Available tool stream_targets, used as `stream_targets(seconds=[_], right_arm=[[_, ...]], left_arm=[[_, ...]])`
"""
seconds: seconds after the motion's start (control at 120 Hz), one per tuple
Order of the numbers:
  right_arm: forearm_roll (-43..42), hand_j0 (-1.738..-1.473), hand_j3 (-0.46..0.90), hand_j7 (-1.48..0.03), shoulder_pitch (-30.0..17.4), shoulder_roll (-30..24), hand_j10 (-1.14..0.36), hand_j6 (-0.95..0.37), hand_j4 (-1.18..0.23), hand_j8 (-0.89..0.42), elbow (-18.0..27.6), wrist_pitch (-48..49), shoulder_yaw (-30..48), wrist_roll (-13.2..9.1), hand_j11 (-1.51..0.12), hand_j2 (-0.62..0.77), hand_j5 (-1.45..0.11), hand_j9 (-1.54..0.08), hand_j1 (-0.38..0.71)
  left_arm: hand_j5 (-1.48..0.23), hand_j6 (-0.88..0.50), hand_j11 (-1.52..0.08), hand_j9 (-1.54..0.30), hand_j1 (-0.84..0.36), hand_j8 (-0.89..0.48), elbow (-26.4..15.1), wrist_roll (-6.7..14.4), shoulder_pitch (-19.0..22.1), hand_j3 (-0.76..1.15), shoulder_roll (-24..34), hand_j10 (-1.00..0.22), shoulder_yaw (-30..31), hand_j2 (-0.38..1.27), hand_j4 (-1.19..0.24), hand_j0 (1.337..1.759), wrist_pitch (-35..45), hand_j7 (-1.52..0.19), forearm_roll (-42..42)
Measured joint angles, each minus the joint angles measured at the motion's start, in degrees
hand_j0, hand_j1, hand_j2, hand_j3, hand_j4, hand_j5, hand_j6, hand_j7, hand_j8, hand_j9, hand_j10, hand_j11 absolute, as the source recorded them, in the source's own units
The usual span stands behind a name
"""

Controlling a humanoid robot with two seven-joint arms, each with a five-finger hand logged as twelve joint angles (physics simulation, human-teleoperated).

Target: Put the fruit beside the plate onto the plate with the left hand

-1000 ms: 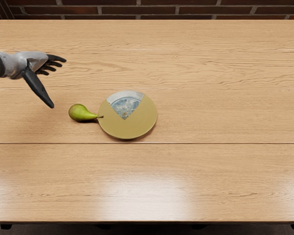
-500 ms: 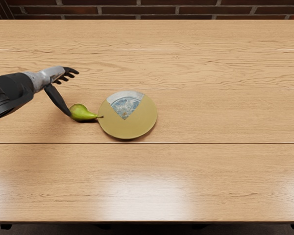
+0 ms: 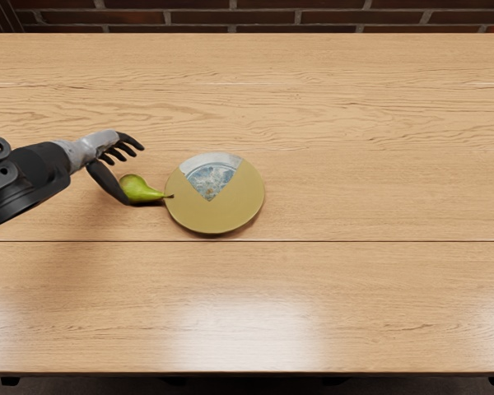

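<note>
A green pear (image 3: 139, 190) lies on the table with its stem pointing right, just touching the left rim of a round tan plate (image 3: 226, 210) that has a blue-white wedge pattern at the top. My left hand (image 3: 117, 162) comes in from the left edge and sits at the pear's left end. Its fingers (image 3: 125, 148) are spread above and behind the fruit, and the thumb (image 3: 107, 181) reaches down against the pear's left side. The hand holds nothing. The right arm does not show.
The wooden table (image 3: 329, 288) stretches wide to the right and toward the front. A brick wall (image 3: 255, 15) runs along the far edge. Dark forearm casing (image 3: 20, 177) lies at the left edge.
The left hand has moved right and down toward the pear, from well apart to beside its left end. The pear and plate have not moved.
</note>
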Motion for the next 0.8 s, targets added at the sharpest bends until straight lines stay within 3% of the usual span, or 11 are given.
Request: stream_targets(seconds=[0.8], right_arm=[[0.0,-1.658,0.00,-0.02,-0.7,0.0,-0.02,-0.02,-0.02,-0.02,-0.1,0.0,0.0,0.0,-0.02,0.00,-0.02,-0.02,-0.33]], left_arm=[[-0.57,-0.44,-0.57,-0.57,-0.18,-0.44,2.5,0.0,2.7,0.00,-3.6,-0.44,0.1,0.09,-0.44,1.658,3.0,-0.57,2.5]])
